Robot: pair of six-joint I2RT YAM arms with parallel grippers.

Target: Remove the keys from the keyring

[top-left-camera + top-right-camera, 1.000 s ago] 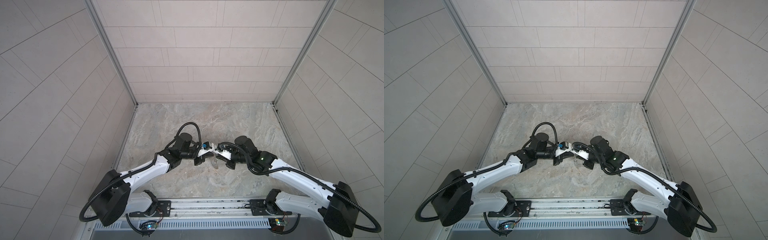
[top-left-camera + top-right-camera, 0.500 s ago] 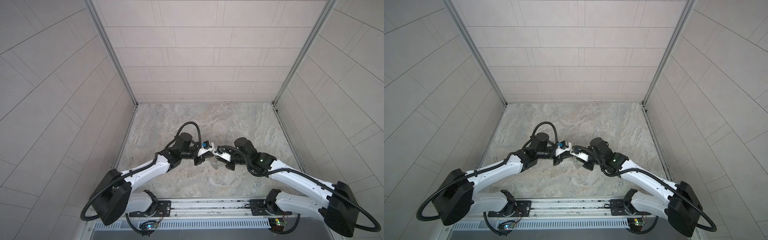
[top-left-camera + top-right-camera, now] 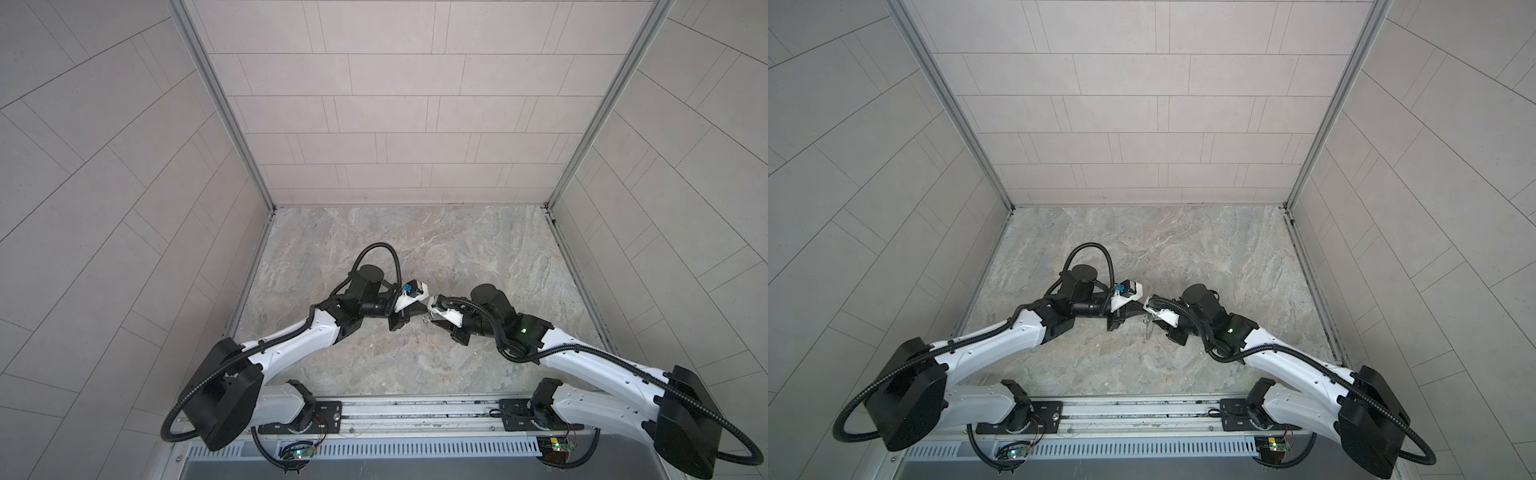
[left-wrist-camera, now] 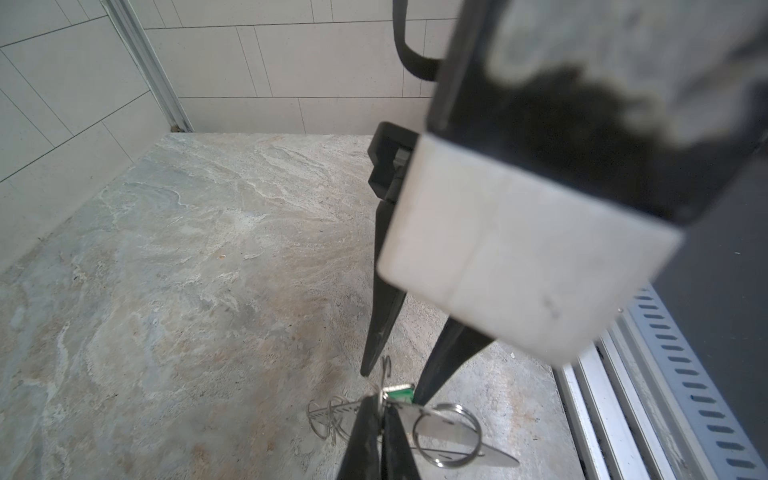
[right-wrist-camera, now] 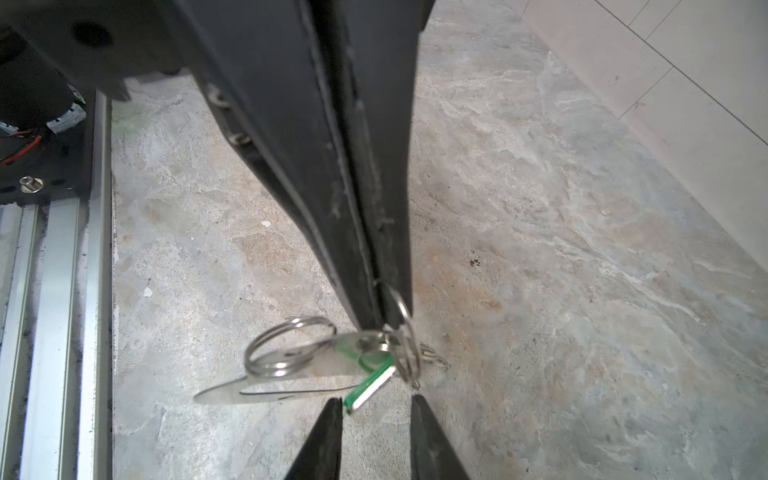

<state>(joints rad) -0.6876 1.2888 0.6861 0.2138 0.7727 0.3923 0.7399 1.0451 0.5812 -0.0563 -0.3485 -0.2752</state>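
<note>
**Right gripper lines up on the green key while the left holds the keyring aloft**

The left gripper (image 4: 377, 409) is clamped tight on the keyring (image 5: 266, 388). It pinches the end where the rings gather, so the flat grey plate hangs tilted, clear of the table (image 5: 540, 208) below it. A large split ring (image 5: 286, 345) appears threaded through the keyring's slot. Small wire loops (image 4: 328, 415) dangle at the keyring's pinched end, on the side away from that ring. The green key (image 5: 371, 385) hangs just under the same end, slanting downward.

The right gripper (image 5: 377, 398) sits just below the keyring with its jaws parted a little. One finger stands on each side of the key's lower tip, and one of them is touching or just beside that tip; I cannot tell which. It grips nothing. In both top views the keyring is only a small glint between the two wrists.

The step in hand looks like the grasp of the key. The next move calls for easing slightly toward the keyring and closing on the green head alone, clear of the rings. The key then has to be worked off along its loop against a firm left hold.
</note>
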